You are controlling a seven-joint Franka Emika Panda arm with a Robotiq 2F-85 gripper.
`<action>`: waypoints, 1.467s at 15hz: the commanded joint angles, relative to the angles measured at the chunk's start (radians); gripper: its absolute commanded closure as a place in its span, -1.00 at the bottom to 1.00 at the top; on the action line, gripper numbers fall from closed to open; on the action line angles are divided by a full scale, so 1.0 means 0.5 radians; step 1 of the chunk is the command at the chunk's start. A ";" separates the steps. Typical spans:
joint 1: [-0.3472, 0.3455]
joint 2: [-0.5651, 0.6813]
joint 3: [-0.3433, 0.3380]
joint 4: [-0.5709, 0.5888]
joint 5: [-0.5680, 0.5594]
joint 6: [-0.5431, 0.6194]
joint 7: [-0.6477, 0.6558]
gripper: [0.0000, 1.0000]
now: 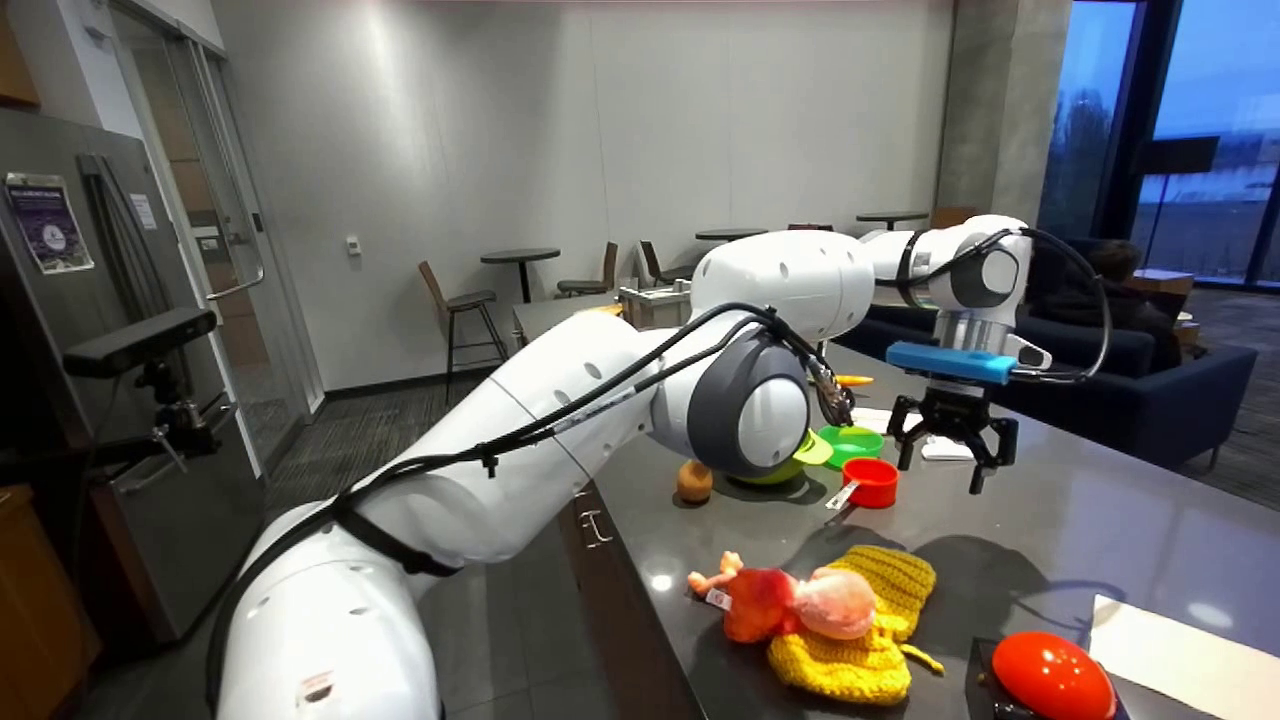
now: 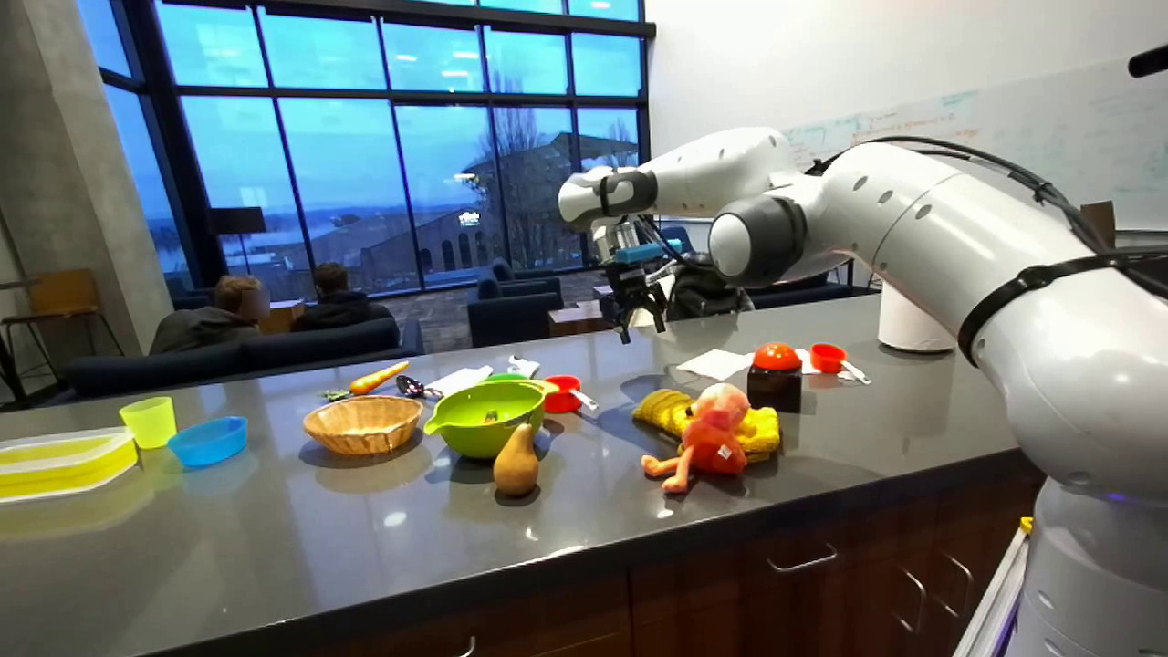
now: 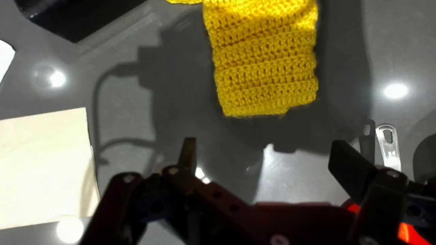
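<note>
one claw [image 3: 265, 147], spread and empty, hangs above the counter [image 1: 1090, 525] where one yellow knit [image 3: 265, 61] lies apart from it, toward the wrist view's top, long axis running roughly top to bottom there.

Windows [image 2: 338, 164] dusk-blue, dim. Counter [image 2: 301, 529] catches white glare spots (light from above). Wrist view: broad, dark shadow [image 3: 184, 85]; gripper [image 3: 265, 153] underlit, out of focus. Both exterior views sharper, verticals leaning at edges.

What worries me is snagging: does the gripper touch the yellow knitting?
Apart: both exterior views show the gripper hanging high, clear of the yellow knitting.
</note>
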 commanded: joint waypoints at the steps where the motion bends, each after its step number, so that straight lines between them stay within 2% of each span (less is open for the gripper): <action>1: -0.034 -0.089 0.031 -0.136 -0.006 0.107 -0.289 -1.00; 4: -0.046 -0.137 0.048 -0.242 0.038 0.259 -0.372 -1.00; 6: -0.047 -0.196 0.057 -0.368 0.090 0.369 -0.315 -1.00; 13: -0.011 -0.464 -0.013 -1.015 0.268 0.735 0.197 -1.00; 22: 0.064 -0.873 -0.046 -1.825 0.232 1.004 0.500 -1.00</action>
